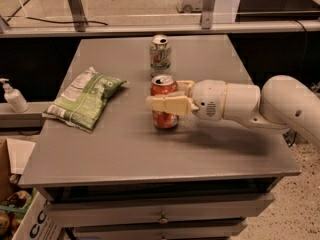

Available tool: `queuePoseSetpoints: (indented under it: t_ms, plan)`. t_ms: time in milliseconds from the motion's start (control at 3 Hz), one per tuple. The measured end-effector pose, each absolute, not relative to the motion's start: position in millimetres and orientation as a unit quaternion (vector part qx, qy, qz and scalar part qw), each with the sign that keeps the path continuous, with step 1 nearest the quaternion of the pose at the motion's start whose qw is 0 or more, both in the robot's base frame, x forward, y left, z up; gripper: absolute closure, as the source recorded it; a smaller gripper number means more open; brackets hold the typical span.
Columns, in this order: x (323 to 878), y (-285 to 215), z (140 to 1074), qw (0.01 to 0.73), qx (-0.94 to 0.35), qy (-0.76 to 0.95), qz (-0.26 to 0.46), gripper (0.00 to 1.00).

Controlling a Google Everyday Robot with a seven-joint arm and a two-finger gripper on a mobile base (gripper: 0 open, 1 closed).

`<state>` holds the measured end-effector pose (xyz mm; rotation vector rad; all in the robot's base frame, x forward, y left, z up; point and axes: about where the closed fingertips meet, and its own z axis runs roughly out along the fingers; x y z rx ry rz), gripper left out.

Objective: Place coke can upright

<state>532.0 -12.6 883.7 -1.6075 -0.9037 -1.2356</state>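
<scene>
The coke can (165, 119) stands upright near the middle of the grey table (125, 154), long axis vertical, its base seemingly down on the top. The gripper (162, 96) reaches in level from the right and is open around the can's middle, one finger in front, one behind (a white-and-green can (160, 54) stands well behind). I'd guess release means drawing straight back rightward.

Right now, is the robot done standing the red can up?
Nearly. Done: the coke can stands upright, and its bottom looks set down on the table. In hand: the gripper reaches in from the right, fingers open around the can's middle. Left: pull back without tipping it or bumping the white-and-green can behind.
</scene>
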Motion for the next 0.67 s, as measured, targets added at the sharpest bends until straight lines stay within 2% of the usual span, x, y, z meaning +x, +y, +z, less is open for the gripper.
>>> queuePoseSetpoints:
  t_ms: [333,667]
  plan:
    - [517.0,-18.3,877.4,0.443,-0.645,-0.363,-0.505,0.0]
    - [502.7,-25.8,870.2,0.442,-0.646,-0.359,-0.509,0.0]
